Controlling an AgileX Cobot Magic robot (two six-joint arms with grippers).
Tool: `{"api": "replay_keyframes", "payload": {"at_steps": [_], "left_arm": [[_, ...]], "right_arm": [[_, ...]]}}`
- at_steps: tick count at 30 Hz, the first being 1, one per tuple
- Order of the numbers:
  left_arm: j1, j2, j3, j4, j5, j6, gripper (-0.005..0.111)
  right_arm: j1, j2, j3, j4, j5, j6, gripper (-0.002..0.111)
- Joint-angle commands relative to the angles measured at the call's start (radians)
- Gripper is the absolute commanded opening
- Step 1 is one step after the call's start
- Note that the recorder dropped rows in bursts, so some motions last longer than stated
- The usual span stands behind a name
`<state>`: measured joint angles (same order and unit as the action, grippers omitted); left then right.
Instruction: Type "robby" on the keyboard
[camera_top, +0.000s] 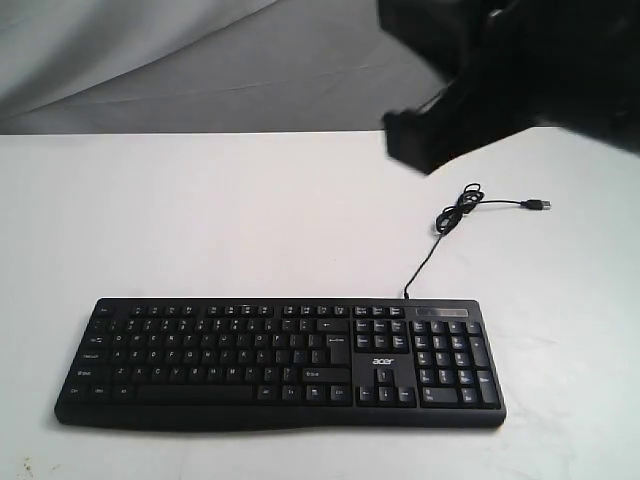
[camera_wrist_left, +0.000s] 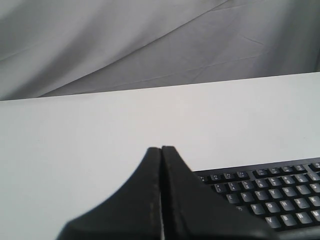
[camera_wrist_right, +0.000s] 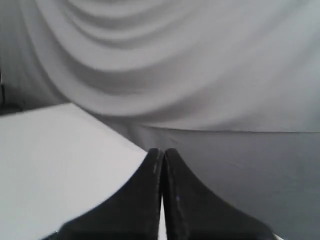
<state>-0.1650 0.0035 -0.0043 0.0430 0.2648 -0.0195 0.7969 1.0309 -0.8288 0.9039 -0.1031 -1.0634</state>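
Note:
The black keyboard (camera_top: 280, 362) lies flat near the front of the white table (camera_top: 200, 220), with its "acer" logo (camera_top: 382, 361) beside the number pad. Its thin cable (camera_top: 440, 235) runs back to a loose USB plug (camera_top: 541, 205). In the left wrist view my left gripper (camera_wrist_left: 161, 148) is shut and empty, held well above the table; it does not show in the exterior view. High above the table's far right, my right gripper (camera_top: 418, 148) is a blurred dark shape. It is shut and empty (camera_wrist_right: 161, 150), well away from the keyboard.
A grey cloth backdrop (camera_top: 180, 60) hangs behind the table's far edge. The right wrist view takes in a table corner (camera_wrist_right: 65, 150) with the cloth (camera_wrist_right: 200, 65) beyond it. The coiled cable lies on the table behind the keyboard's right end.

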Motion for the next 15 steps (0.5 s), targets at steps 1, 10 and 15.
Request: {"api": "replay_keyframes", "payload": {"at_steps": [1,10,15], "left_arm": [[-0.006,-0.003,0.004,0.005,-0.005,-0.003,0.0],[-0.006,-0.003,0.004,0.005,-0.005,-0.003,0.0],[-0.006,-0.003,0.004,0.005,-0.005,-0.003,0.0]], "right_arm": [[-0.007,-0.129,0.012,0.135,-0.026,0.003,0.0],[-0.007,-0.388,0.014,0.142,-0.07,-0.009,0.0],[-0.014,-0.486,0.107,0.057,-0.082,-0.032,0.0]]}}
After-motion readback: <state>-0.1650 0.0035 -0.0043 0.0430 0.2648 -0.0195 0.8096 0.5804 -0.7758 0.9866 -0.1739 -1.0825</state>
